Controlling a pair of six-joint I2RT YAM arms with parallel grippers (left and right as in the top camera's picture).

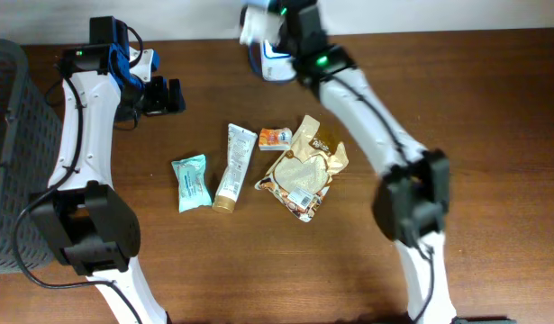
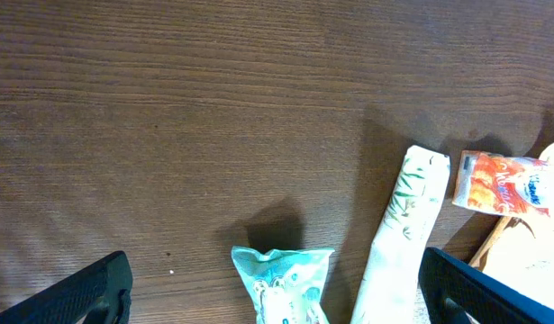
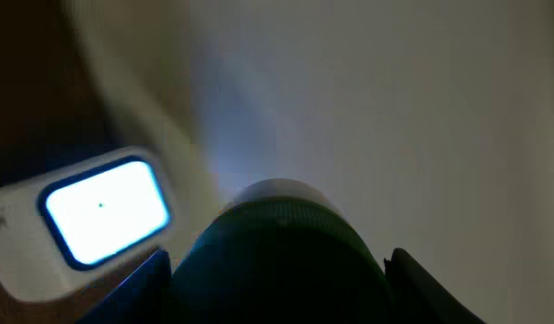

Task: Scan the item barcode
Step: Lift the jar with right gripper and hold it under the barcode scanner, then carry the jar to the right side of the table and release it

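Scanner (image 3: 104, 211) glows beside dark cylinder (image 3: 281, 238), pointing away; cylinder gripped in right end effector (image 3: 277, 286); left end effector (image 2: 277, 295) spread wide.

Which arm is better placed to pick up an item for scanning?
Left: the left gripper is open and empty, close to the teal packet and tube. The right gripper holds a dark cylinder.

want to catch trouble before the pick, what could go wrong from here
The small orange packet lies beside the tan bag, with the tube close by, so the open left gripper could shove a neighbour while picking one.
No barcode shows on the teal packet or tube; it may face down and need turning.
The scanner seems to sit at the table's far edge, away from the items; a scan might miss.
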